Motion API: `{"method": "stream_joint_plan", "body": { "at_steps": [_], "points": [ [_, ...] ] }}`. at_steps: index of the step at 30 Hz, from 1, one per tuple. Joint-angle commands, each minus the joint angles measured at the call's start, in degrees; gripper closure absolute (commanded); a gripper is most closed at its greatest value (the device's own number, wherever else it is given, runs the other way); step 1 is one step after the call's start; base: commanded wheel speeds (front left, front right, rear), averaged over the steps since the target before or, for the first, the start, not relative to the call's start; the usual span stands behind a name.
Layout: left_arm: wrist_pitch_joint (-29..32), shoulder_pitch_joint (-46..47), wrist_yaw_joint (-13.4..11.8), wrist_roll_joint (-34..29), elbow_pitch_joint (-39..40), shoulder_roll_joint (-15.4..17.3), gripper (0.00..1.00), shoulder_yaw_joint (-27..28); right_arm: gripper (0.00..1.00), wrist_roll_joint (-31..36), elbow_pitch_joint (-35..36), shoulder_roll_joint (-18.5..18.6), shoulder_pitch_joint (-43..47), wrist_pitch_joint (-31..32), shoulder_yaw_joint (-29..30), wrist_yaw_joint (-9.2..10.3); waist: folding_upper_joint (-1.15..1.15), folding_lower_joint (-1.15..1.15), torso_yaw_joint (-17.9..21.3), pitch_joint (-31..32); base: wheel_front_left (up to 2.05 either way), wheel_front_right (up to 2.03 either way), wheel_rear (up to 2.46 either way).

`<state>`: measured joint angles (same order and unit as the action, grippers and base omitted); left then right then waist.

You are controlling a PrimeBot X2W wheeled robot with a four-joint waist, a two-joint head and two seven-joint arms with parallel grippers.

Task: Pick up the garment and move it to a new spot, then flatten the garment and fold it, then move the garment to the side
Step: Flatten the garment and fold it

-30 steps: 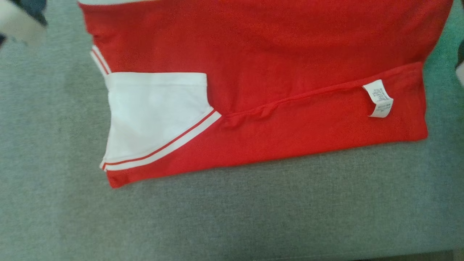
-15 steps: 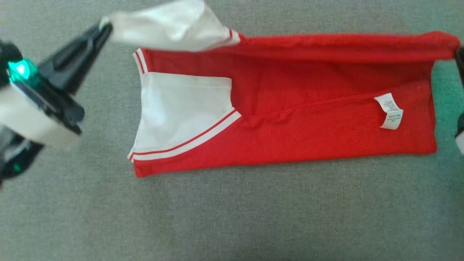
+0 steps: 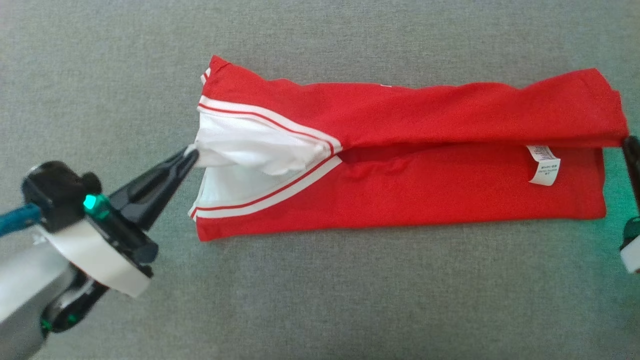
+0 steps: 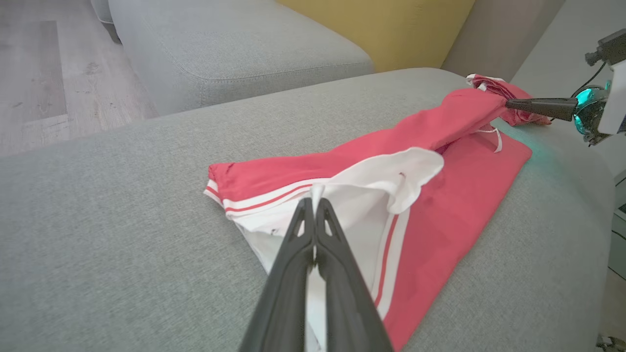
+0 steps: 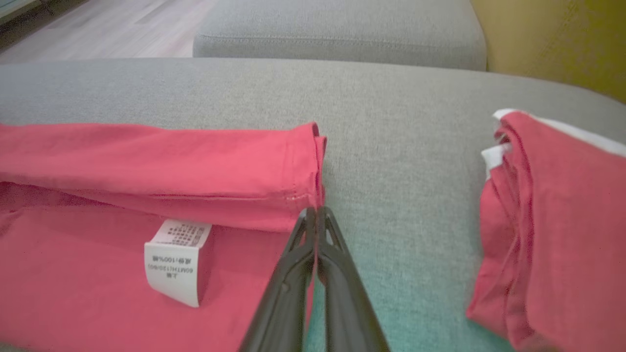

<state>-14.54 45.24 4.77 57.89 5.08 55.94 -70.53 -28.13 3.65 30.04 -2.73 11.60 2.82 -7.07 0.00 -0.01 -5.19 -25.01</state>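
Here, a red T-shirt (image 3: 400, 165) lies lengthwise across the middle of a grey sofa cushion (image 3: 350, 300), from 9 to 3 o'clock in the head view, its far long edge doubled toward the near one. The left pincer (image 3: 190, 151), at 8 o'clock, is clamped on the white sleeve (image 3: 250, 150). The right pincer (image 5: 317, 211), at 3 o'clock, is closed on the hem corner of the upper red layer. The likeliest fault is a lumpy fold: the sleeve is bunched between the layers and, let go as it is, would probably set a ridge there. Uneven travel of the two arms could skew the top layer, which does not yet reach the near edge and leaves the care label (image 3: 545, 165) showing. A second red garment (image 5: 552, 220), near the hem at 3 o'clock in the right wrist view, might be snagged. The cushion is woven and matte, with another grey seat (image 4: 220, 49), a yellow backrest (image 4: 391, 29) and pale wood floor (image 4: 39, 73) beyond.
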Motion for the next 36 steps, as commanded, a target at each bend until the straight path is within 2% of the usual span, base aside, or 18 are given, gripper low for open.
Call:
{"method": "stream_joint_plan", "body": {
  "at_steps": [1, 4, 5, 6, 9, 12, 16, 20, 25, 29, 33, 36],
  "points": [
    [-0.5, -0.1, -0.6, -0.6, 0.6, 1.5, 1.0, 3.5, 1.0, 0.2, 1.9, 0.9, 1.5, 0.4, 0.2, -0.42, 0.0, 0.01, 0.0, -0.1, 0.0, 0.0, 0.0],
    [-0.5, -2.3, -1.4, -1.8, 0.2, 0.0, 1.0, 5.0, 1.0, -0.1, 2.1, -0.3, 2.9, 1.3, 0.3, -0.42, 0.0, 0.01, 0.1, -0.2, 0.0, 0.0, 0.0],
    [-0.5, -3.1, -1.5, -2.1, 0.0, -0.6, 0.73, 5.6, 0.83, -0.2, 2.0, -0.6, 3.2, 1.7, 0.4, -0.42, 0.0, 0.01, 0.2, -0.2, 0.0, 0.0, 0.0],
    [-0.5, -5.0, -1.8, -2.2, -0.3, -1.9, 0.0, 6.8, 0.0, 1.6, 1.7, -1.3, 3.7, 1.6, 1.4, -0.42, 0.0, 0.01, 0.2, -0.1, 0.0, 0.0, 0.0],
    [-0.5, -8.0, -3.7, -3.6, -0.5, -4.5, 0.0, 10.6, 0.0, 2.6, 2.0, -4.5, 4.1, 0.0, 3.7, -0.42, 0.0, 0.01, 0.3, 0.7, 0.0, 0.0, 0.0],
    [-0.5, -11.8, -8.8, -8.4, -1.6, -7.5, 0.0, 15.0, 0.0, 4.7, 2.7, -8.0, 5.2, -2.8, 6.6, -0.42, 0.0, 0.01, 0.0, 1.7, 0.0, 0.0, 0.0],
    [-0.5, -18.0, -15.5, -16.0, -2.8, -15.1, 0.0, 22.5, 0.0, 7.5, 3.2, -16.3, 6.0, -9.0, 11.0, -0.42, 0.0, 0.01, -1.2, 3.4, 0.0, 0.0, 0.0],
    [-0.5, -25.0, -20.2, -24.4, -2.4, -23.8, 0.0, 31.4, 0.0, 9.4, 1.1, -22.7, 4.7, -12.6, 13.8, -0.42, 0.0, 0.01, -2.4, 4.9, 0.0, 0.0, 0.0],
    [-0.5, -32.3, -21.9, -33.6, -2.3, -33.8, 0.0, 38.7, 0.0, 11.5, -4.9, -25.5, 0.8, -13.2, 15.7, -0.42, 0.0, 0.01, -4.9, 6.8, 0.0, 0.0, 0.0],
    [-0.5, -35.4, -22.0, -39.9, -0.9, -41.0, 0.0, 43.2, 0.0, 13.6, -11.6, -26.1, -2.8, -12.6, 18.6, -0.42, 0.0, 0.01, -6.7, 8.0, 0.0, 0.0, 0.0],
    [-0.5, -38.2, -20.7, -45.7, 1.8, -45.3, 0.0, 46.1, 0.0, 15.6, -18.2, -26.4, -5.0, -10.9, 21.3, -0.42, 0.0, 0.01, -8.1, 9.1, 0.0, 0.0, 0.0],
    [-0.5, -40.4, -19.5, -47.7, 3.0, -47.3, 0.0, 48.1, 0.0, 15.5, -21.5, -26.6, -5.1, -8.4, 20.5, -0.42, 0.0, 0.01, -8.6, 9.5, 0.0, 0.0, 0.0]
  ]
}}
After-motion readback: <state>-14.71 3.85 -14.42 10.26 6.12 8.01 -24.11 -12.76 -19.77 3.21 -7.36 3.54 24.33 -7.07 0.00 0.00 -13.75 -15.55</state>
